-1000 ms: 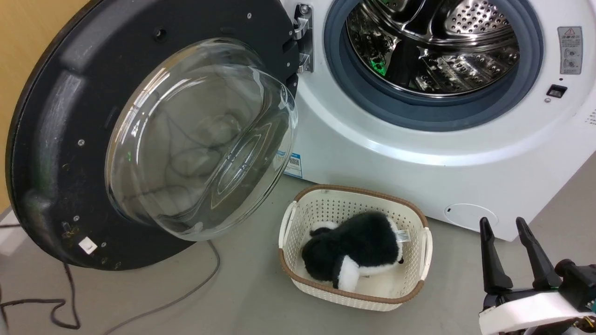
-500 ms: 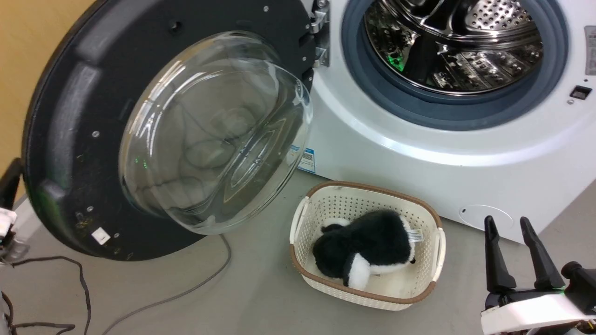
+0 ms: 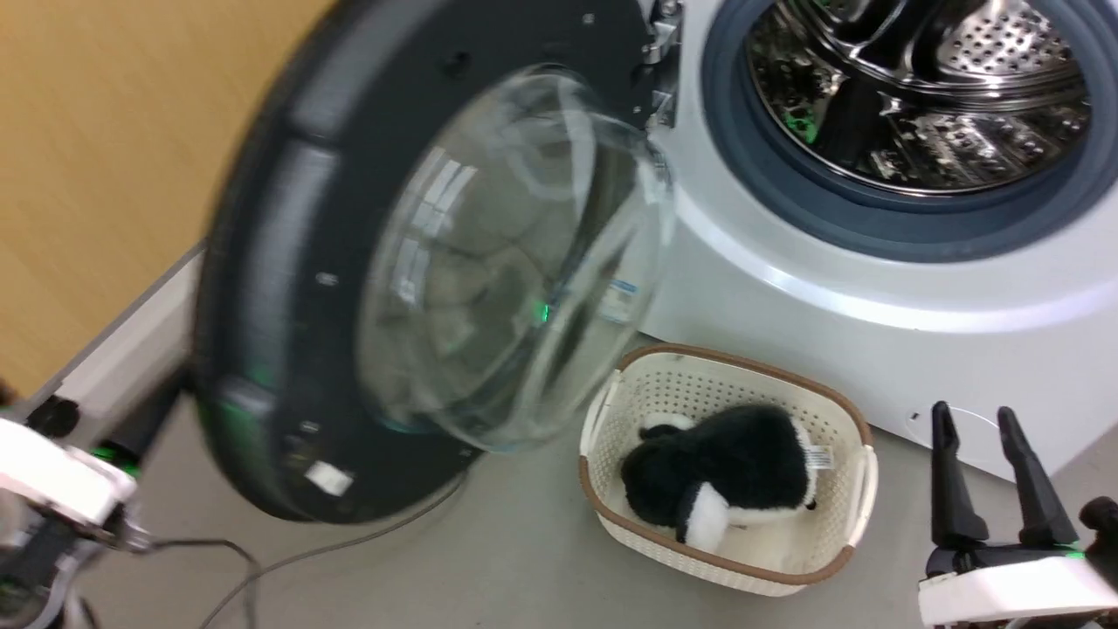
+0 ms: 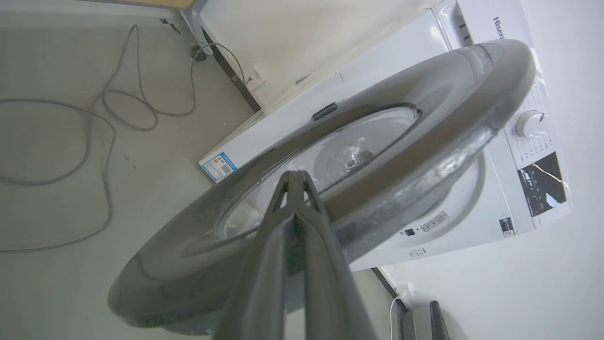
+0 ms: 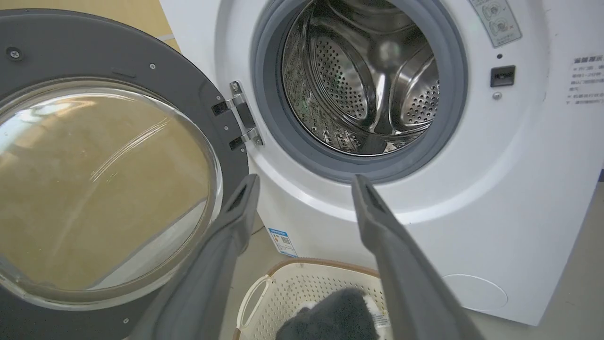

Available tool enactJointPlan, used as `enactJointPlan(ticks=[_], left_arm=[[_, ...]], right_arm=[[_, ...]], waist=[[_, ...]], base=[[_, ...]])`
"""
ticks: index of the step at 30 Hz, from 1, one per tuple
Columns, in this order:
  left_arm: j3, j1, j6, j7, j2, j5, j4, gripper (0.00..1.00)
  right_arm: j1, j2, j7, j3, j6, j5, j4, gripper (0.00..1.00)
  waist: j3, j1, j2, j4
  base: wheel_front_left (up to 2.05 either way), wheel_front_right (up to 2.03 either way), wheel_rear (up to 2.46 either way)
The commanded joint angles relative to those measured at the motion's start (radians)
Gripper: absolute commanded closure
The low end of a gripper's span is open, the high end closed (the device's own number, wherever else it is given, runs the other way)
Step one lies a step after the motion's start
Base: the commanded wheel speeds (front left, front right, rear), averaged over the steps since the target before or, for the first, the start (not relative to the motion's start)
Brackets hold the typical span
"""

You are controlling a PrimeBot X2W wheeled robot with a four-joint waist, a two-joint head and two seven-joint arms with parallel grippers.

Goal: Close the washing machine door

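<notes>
Blurred with motion, the large round black-rimmed glass washing machine door [image 3: 419, 262] has the left end effector [image 4: 295, 175] at its rim in the head view; the wrist view shows its fingers pinched together at the door's outer face. The door stands more edge-on than a moment ago, half open beside the big white washing machine [image 3: 873, 306]. The right end effector [image 3: 972, 411] hangs spread and empty near the cream basket [image 3: 699, 568].

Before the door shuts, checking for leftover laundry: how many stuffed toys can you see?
1: a black-and-white stuffed toy in the cream basket before the washing machine. Another could be hidden beneath it.
</notes>
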Motion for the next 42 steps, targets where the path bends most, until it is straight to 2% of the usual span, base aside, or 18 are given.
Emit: enactJointPlan(ticks=[1, 9, 14, 19, 29, 36, 42], left_arm=[[-0.023, 0.027, -0.009, 0.023, -0.028, -0.040, -0.031, 1.00], [-0.165, 0.147, -0.017, 0.102, -0.116, -0.146, -0.237, 1.00], [-0.261, 0.188, -0.022, 0.146, -0.133, -0.180, -0.318, 1.00], [-0.373, 0.183, -0.022, 0.109, -0.147, -0.138, -0.393, 1.00], [-0.658, 0.085, -0.022, -0.110, -0.146, -0.011, -0.382, 1.00], [-0.830, -0.035, -0.022, -0.339, -0.147, 0.037, -0.245, 1.00], [-0.944, -0.141, -0.022, -0.504, -0.160, 0.015, -0.077, 1.00]], right_arm=[[0.000, 0.004, -0.010, -0.008, 0.001, 0.014, 0.003, 0.00], [0.009, 0.004, -0.027, -0.008, 0.001, 0.024, 0.004, 0.00], [0.009, 0.004, -0.035, -0.016, 0.001, 0.025, 0.004, 0.00], [-0.006, 0.004, -0.035, -0.006, 0.001, 0.015, 0.003, 0.00], [-0.034, 0.004, -0.035, 0.002, 0.001, 0.007, 0.001, 0.00], [-0.050, 0.004, -0.035, 0.001, 0.001, 0.011, 0.007, 0.00], [-0.068, 0.004, -0.035, 0.011, 0.001, 0.016, 0.005, 0.00]], waist=[[-0.001, -0.0001, 0.0000, 0.019], [-0.005, -0.0001, 0.0000, 0.047], [-0.001, -0.0001, 0.0000, 0.050], [0.008, -0.0001, 0.0000, 0.002], [0.035, -0.0001, 0.0000, -0.163], [0.045, -0.0001, 0.0000, -0.296], [0.063, -0.0001, 0.0000, -0.388]], base=[[0.00, 0.00, 0.00], [0.00, 0.00, 0.00], [0.00, 0.00, 0.00], [0.00, 0.00, 0.00], [0.00, 0.00, 0.00], [0.00, 0.00, 0.00], [0.00, 0.00, 0.00]])
